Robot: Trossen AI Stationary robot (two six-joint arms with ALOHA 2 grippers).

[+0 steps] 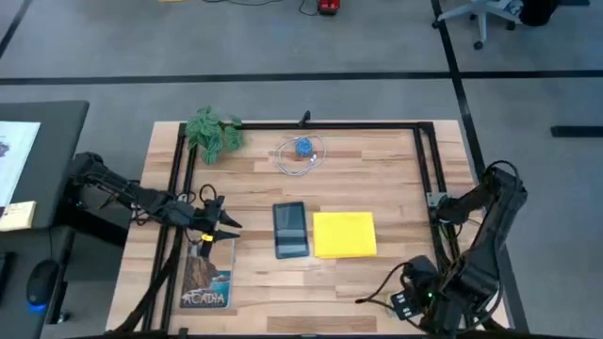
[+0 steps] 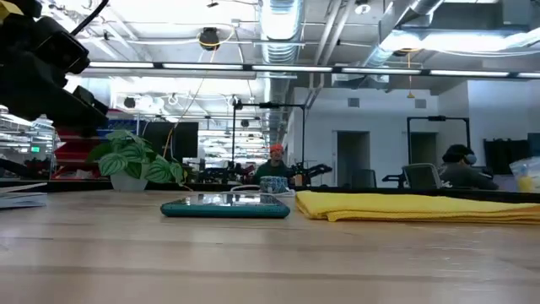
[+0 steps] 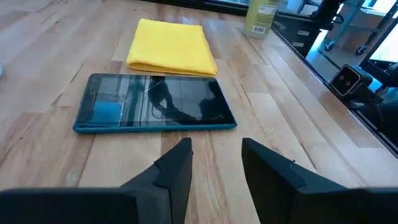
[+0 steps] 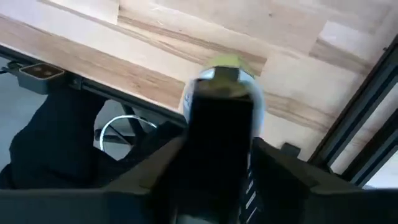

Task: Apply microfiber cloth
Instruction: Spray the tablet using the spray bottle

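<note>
The bright yellow microfiber cloth [image 1: 344, 234] [image 3: 172, 47] [image 2: 413, 205] lies folded flat on the wooden table, right of a dark tablet [image 1: 290, 229] [image 3: 154, 102] that lies screen up. My left gripper [image 1: 226, 218] [image 3: 214, 168] hovers open just left of the tablet, pointing at it, with nothing between its fingers. My right arm is folded at the table's near right corner. Its fingers stand apart, one on each side of the black spray head of a yellow-green bottle [image 4: 224, 65] [image 3: 261, 15]. My right gripper's parted fingers have the bottle's spray head between them in the right wrist view. Whether they touch it, I cannot tell.
A potted plant [image 1: 215, 132] and a coiled white cable with a blue piece [image 1: 301, 151] sit at the far edge. A book [image 1: 207, 273] lies near the left front, under the left arm. Black rails [image 1: 429, 169] frame the table. People sit far behind.
</note>
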